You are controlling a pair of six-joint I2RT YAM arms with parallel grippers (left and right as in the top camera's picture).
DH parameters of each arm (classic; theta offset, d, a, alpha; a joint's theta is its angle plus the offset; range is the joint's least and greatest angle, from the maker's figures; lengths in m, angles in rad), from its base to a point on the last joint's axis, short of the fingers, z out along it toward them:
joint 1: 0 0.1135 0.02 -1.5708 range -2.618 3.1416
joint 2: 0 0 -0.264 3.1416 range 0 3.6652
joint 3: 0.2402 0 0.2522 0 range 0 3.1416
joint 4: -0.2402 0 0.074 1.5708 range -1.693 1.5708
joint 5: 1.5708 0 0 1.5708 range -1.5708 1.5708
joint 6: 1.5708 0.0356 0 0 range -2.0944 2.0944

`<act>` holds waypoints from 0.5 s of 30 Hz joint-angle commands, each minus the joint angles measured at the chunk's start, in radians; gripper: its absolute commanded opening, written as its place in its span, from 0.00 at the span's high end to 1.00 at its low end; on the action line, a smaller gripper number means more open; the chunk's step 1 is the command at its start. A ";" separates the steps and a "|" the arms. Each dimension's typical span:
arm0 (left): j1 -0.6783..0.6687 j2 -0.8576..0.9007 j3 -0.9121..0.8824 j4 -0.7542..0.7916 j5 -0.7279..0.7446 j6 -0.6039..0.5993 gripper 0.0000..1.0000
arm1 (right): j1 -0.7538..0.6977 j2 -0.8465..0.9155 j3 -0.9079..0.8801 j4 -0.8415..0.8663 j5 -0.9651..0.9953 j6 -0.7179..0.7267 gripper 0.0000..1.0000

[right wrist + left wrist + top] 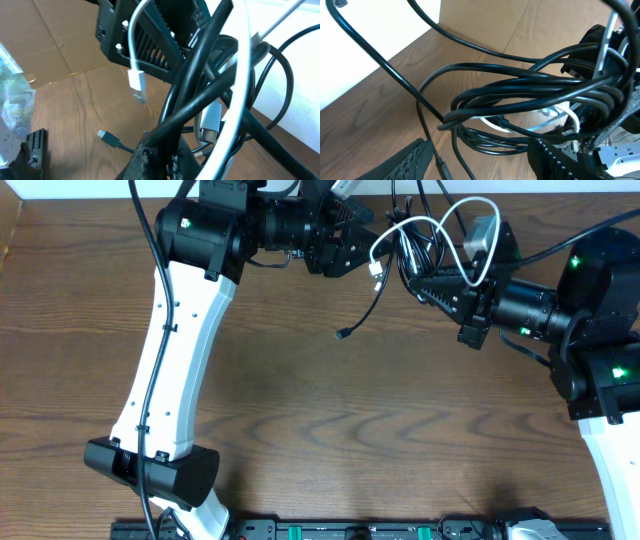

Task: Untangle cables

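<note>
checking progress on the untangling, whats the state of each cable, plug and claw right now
black cable, coiled in a lifted bunch, tangled with the white one
white cable, looped through the black bunch, not free
white plug, dangling in the air
small black plug, loose, ungripped
left claw, open, fingers apart
right claw, looks shut on the black cable
</note>
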 commanded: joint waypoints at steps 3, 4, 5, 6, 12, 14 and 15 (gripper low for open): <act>0.000 0.014 0.011 0.008 0.036 0.040 0.35 | 0.000 -0.002 0.008 0.022 -0.082 0.013 0.99; 0.000 0.016 0.011 0.013 0.038 0.040 0.35 | 0.000 -0.002 0.008 0.023 -0.082 0.020 0.99; 0.000 0.018 0.010 0.018 0.041 0.040 0.35 | 0.000 -0.002 0.009 0.022 -0.082 0.019 0.99; 0.000 0.021 0.010 0.023 0.047 0.040 0.35 | 0.000 -0.002 0.009 0.022 -0.082 0.020 0.99; 0.000 0.040 0.009 0.058 0.069 0.039 0.35 | 0.000 -0.002 0.009 0.032 -0.117 0.035 0.99; 0.000 0.045 0.009 0.058 0.069 0.040 0.35 | 0.000 -0.002 0.008 0.037 -0.132 0.035 0.99; 0.000 0.047 0.009 0.058 0.069 0.040 0.35 | 0.000 -0.002 0.008 0.041 -0.137 0.038 0.99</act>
